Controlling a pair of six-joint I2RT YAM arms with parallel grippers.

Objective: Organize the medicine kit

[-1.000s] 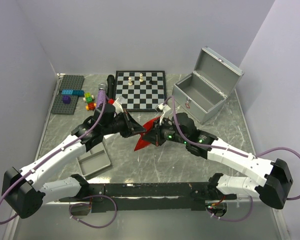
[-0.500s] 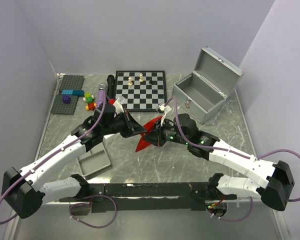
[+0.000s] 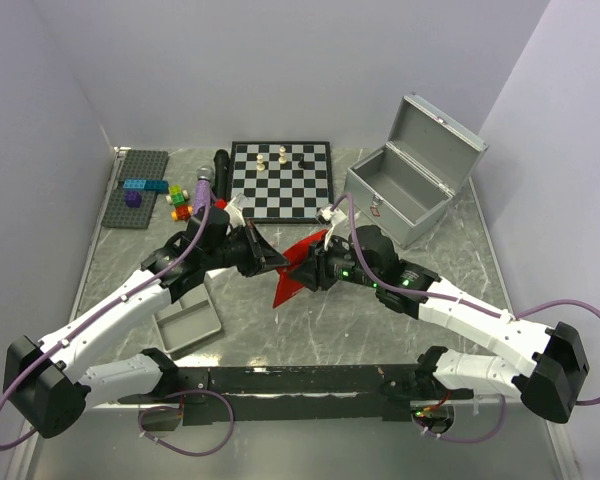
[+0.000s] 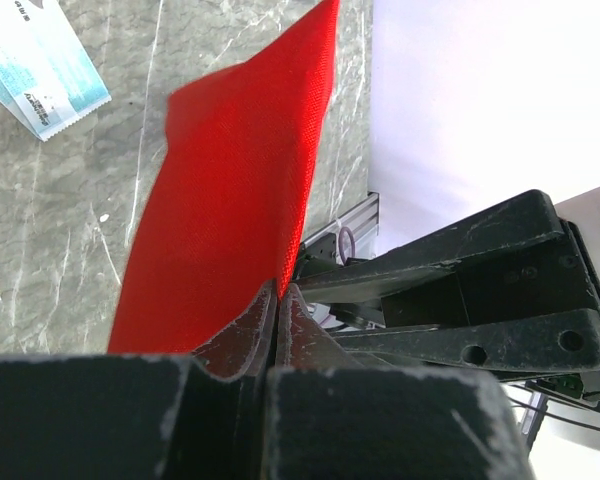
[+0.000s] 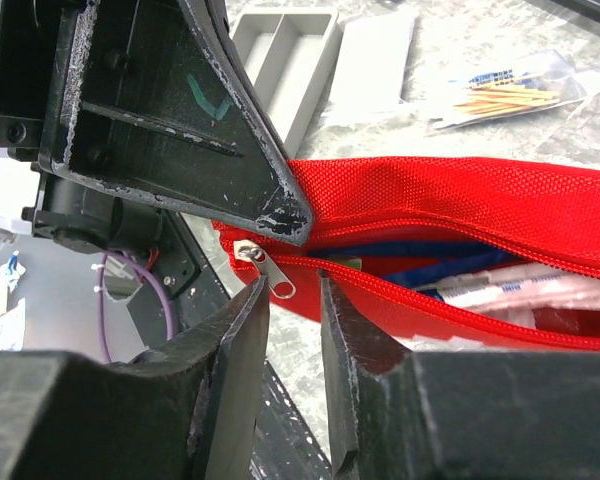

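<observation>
Locate the boxy silver-grey metal medicine kit (image 3: 385, 215) at the far right of the marble-patterned table (image 3: 380, 320), just beside the black-and-white chessboard (image 3: 280, 185). Its hinged lid stands raised, and the case is well apart from both grippers.

Between the arms, you see the flat red fabric pouch (image 3: 286, 285) lifted at its left end.

- The left gripper (image 4: 280, 295) has its jaws pressed together on the edge of the red pouch (image 4: 230, 200), pinching the cloth.
- The right gripper (image 5: 292, 283) has its jaws parted, with a visible gap. The small silver zipper pull (image 5: 267, 270) sits at the fingertips, and you cannot confirm contact on either side.

In the right wrist view the zipper of the pouch (image 5: 460, 200) is drawn open (blue and white packets show inside). Behind it lie the shallow grey divided tray (image 5: 290, 60) and a clear packet of wooden sticks (image 5: 510, 95).
</observation>
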